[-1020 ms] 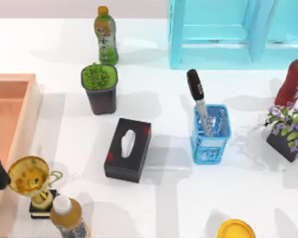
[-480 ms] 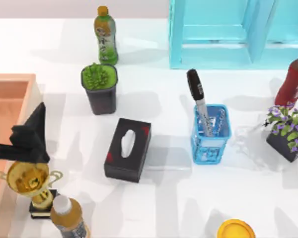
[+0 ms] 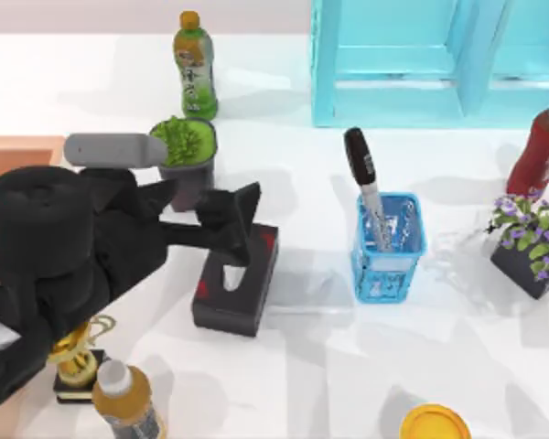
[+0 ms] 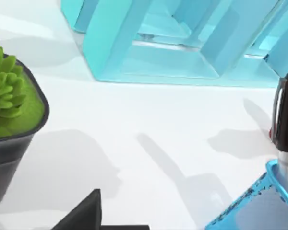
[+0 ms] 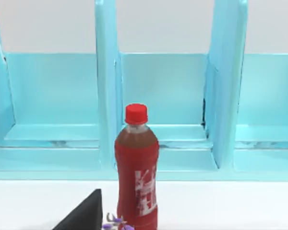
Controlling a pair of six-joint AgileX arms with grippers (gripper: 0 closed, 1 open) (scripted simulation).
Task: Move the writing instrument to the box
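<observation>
Hovering over the black tissue box [image 3: 235,285], left gripper [image 3: 233,222] on an arm stretched out from the box [image 3: 18,146] of peach wood; whether its fingers are apart or together, cannot tell. Right of the tissue box, marker pen [image 3: 365,186] standing tilted, cap up, in the blue mesh basket [image 3: 388,249].

Left hand [image 3: 231,218] outstretched mid-table, fingers apart
</observation>
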